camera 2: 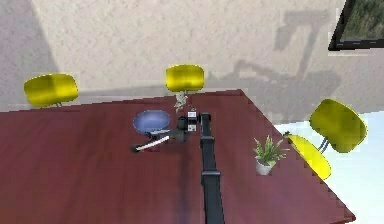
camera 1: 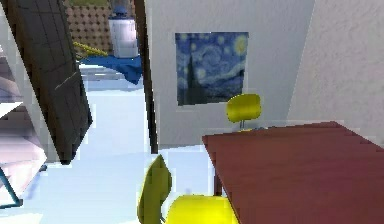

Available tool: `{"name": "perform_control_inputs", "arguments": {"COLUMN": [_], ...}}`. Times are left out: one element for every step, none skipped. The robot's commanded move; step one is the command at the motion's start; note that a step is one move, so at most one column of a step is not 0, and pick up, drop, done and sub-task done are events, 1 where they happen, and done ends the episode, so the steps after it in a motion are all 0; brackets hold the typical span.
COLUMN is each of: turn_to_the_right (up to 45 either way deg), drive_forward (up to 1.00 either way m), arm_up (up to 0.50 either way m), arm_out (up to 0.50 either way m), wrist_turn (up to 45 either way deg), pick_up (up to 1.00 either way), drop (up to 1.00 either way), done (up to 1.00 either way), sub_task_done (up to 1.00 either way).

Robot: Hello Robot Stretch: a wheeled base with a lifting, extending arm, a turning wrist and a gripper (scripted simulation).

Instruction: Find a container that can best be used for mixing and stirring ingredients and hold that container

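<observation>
**Bowl at mid-desk, jaws right beside it**

Left of centre in the arm side view sat the bowl [camera 2: 152,122]: round, shallow, smooth blue-grey with a darker rim, resting on the glossy red-brown desk [camera 2: 70,170]. The dark square arm [camera 2: 211,175] rose from the bottom edge, with the jaws just right of and below the bowl. Whether they were apart, together or holding anything, I couldn't tell. Lower right, a small white pot [camera 2: 265,167] held a spiky green plant [camera 2: 268,148]. Moulded yellow chairs [camera 2: 185,77] ringed the desk.
</observation>
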Motion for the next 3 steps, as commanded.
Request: {"name": "perform_control_inputs", "arguments": {"turn_to_the_right": [0.0, 0.0, 0.0], "drive_forward": [0.00, 0.00, 0.00], "arm_up": [0.00, 0.10, -0.10], "arm_out": [0.00, 0.00, 0.00], "wrist_turn": [0.0, 0.0, 0.0], "pick_up": [1.00, 0.00, 0.00], "drop": [0.00, 0.00, 0.00], "done": [0.00, 0.00, 0.00], "sub_task_done": [0.00, 0.00, 0.00]}}
